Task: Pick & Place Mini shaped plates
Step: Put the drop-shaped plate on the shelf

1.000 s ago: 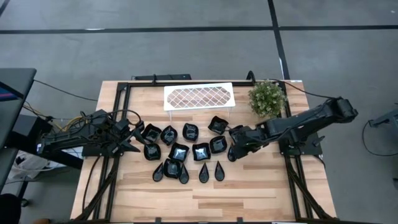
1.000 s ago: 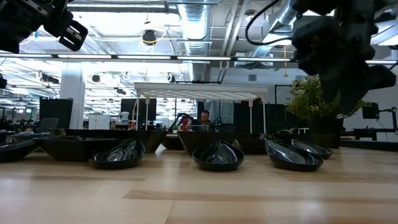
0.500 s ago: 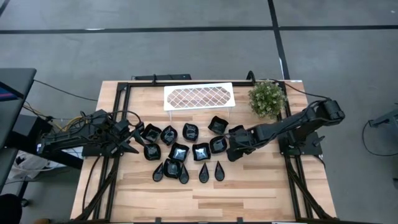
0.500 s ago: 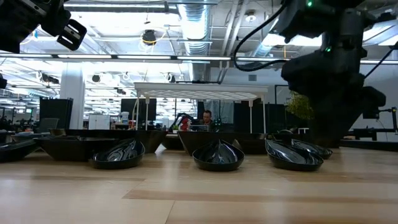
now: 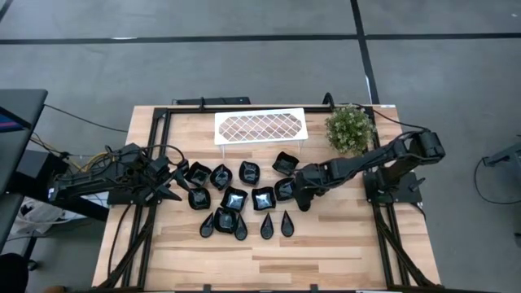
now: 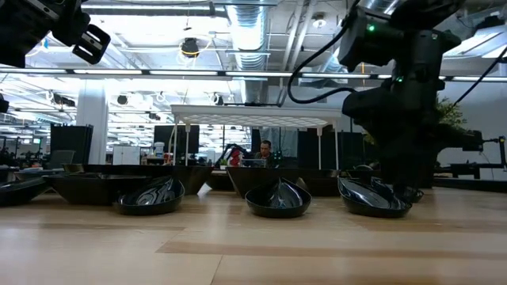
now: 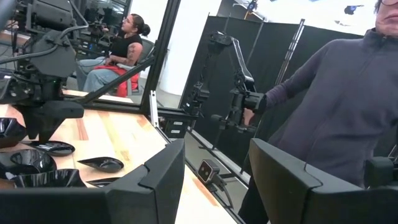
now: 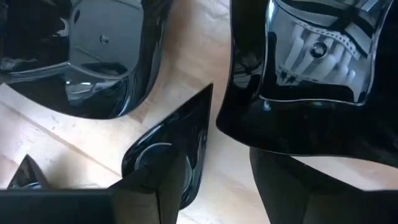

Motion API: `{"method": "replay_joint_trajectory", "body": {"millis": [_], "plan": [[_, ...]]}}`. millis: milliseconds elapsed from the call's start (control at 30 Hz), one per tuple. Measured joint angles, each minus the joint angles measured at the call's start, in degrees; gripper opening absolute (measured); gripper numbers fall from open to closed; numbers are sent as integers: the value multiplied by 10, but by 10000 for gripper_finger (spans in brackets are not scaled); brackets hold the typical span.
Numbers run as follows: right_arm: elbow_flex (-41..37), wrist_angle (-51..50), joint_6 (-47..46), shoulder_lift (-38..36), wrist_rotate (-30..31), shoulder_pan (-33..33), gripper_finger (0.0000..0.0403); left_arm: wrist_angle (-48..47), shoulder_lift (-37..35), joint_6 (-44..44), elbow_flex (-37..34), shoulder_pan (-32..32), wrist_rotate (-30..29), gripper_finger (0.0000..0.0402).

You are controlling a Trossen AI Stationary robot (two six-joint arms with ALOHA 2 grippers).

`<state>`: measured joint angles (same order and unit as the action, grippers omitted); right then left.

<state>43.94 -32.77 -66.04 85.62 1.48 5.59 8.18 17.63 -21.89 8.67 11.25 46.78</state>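
Right tool low over the squarish plate at the cluster's right end

The mini shaped plates (image 5: 244,199) lie in a loose cluster mid-surface, squarish ones toward twelve o'clock, teardrop ones in a row toward six with their long axes running six to twelve. The squarish plate (image 5: 286,190) at the cluster's three o'clock end lies just at nine o'clock of the right tool (image 5: 303,198), whose fingers stand apart with nothing between them; in the right wrist view that plate's rim (image 8: 311,74) and a teardrop plate's tip (image 8: 177,146) sit just ahead of it. The right arm is plainly the nearer. The left tool (image 5: 168,181), also apart and empty, waits at the cluster's nine o'clock side. The white lattice tray (image 5: 260,126) stands toward twelve o'clock on the wooden surface (image 5: 326,252).
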Motion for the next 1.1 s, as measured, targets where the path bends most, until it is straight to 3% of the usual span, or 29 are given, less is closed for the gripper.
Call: {"method": "replay_joint_trajectory", "body": {"millis": [767,1100], "plan": [[-9,30,-19,0,-18,4,168,0,0,2,0,0,0,182],[-9,25,-33,0,13,20,168,0,0,2,0,0,0,182]]}}
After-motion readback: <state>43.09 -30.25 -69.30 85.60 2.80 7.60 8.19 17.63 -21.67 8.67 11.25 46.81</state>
